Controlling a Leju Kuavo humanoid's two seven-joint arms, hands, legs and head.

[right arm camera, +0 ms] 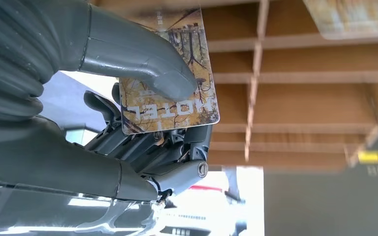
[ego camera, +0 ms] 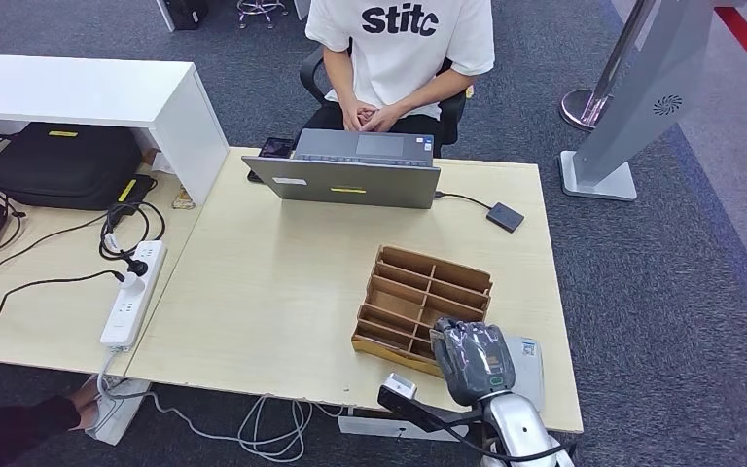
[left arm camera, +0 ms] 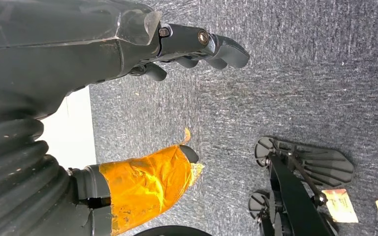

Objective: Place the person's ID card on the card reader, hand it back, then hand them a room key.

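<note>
My right hand [ego camera: 474, 358] hovers over the near right corner of a wooden divided box [ego camera: 389, 342] at the table's front right. In the right wrist view the thumb [right arm camera: 167, 78] presses a brown patterned card printed HOTEL [right arm camera: 197, 105] against the fingers, just in front of the box's compartments [right arm camera: 295, 93]. Another card [right arm camera: 354, 17] lies in a compartment further in. A small black box sits on the far right of the table, wired to the laptop. My left hand [left arm camera: 142, 98] hangs over the carpet with fingers apart and nothing in it.
A person [ego camera: 399, 49] sits behind a grey laptop [ego camera: 350, 180], hands clasped in the lap. A phone [ego camera: 274, 148] lies beside the laptop. A white shelf [ego camera: 78, 92], black bag [ego camera: 63, 163] and power strip [ego camera: 134, 292] are at the left. A white device [ego camera: 530, 355] lies under my right hand.
</note>
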